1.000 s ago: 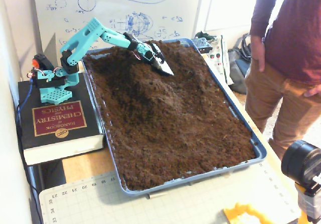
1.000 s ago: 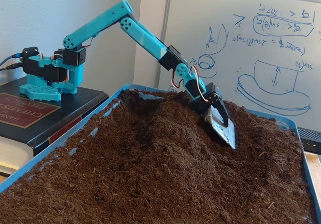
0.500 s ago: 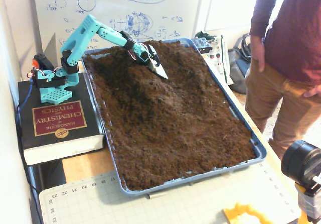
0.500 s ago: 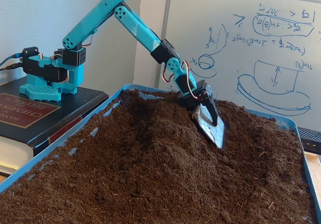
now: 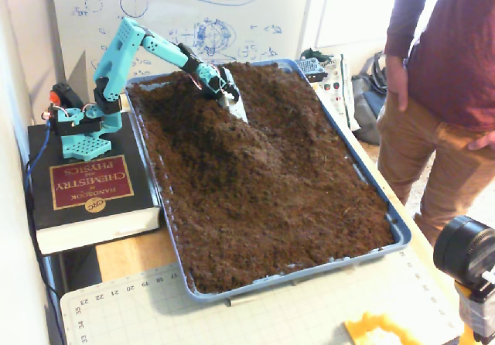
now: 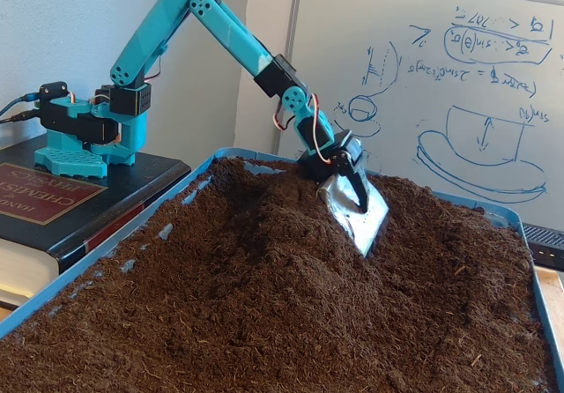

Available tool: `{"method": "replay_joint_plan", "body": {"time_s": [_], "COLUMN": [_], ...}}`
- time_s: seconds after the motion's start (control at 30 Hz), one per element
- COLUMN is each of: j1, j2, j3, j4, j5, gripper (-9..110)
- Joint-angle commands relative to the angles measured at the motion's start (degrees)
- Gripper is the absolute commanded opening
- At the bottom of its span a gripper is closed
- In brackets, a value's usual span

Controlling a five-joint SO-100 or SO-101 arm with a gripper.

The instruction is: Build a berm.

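A: Well, biggest first: blue tray [image 5: 399,235] full of dark soil [image 5: 286,198], set beside a thick book [image 5: 85,194] carrying the arm base [image 5: 81,124]. Whiteboard [image 6: 467,67] behind. Person [image 5: 448,74] standing at the right edge of a fixed view.

B: And the berm?

A: Berm [image 6: 291,234] rising in the far part of the tray, near the arm; a ridge running from the back toward the middle, clear in both fixed views.

B: Then the gripper?

A: Gripper [image 6: 348,190] at the berm's crest, with a flat metal blade [image 6: 359,212] fixed to it, lower edge pressed into the soil on the far slope. Cannot tell whether the jaws are apart or together; blade and soil hide them.

B: Risks from here?

A: Probably two. Pulling too deep could stall the small servos, because the soil mass in front of the blade looks heavy. Pulling too far could drag the crest over and flatten it, or push crumbs over the near rim.

B: Change against a second ago?

A: Blade drawn closer to the arm and up the slope; elbow raised higher. Blade face now turned more toward the camera in the low fixed view. Soil heaped slightly more at the crest.
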State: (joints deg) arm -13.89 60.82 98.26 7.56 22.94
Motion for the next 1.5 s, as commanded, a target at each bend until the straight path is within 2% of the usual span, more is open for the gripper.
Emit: {"method": "replay_joint_plan", "body": {"time_s": [0.0,0.07,0.17,0.37,0.5,1.07,1.47], "j1": [-4.75,-7.47,-11.16,-14.33,-13.89,3.96,-0.18], "j2": [3.08,-1.49,-8.96,-22.32,-25.22,-21.27,-21.45], "j3": [-13.1,-19.6,-29.36,-41.57,-42.1,-46.05,-37.62], "j4": [-0.7,-0.62,-0.62,-0.53,-0.53,-1.58,-0.53], "j5": [9.14,12.57,12.48,1.93,-3.96,-4.31,-5.45], "gripper": [0,0,0,0,0,0,0]}}
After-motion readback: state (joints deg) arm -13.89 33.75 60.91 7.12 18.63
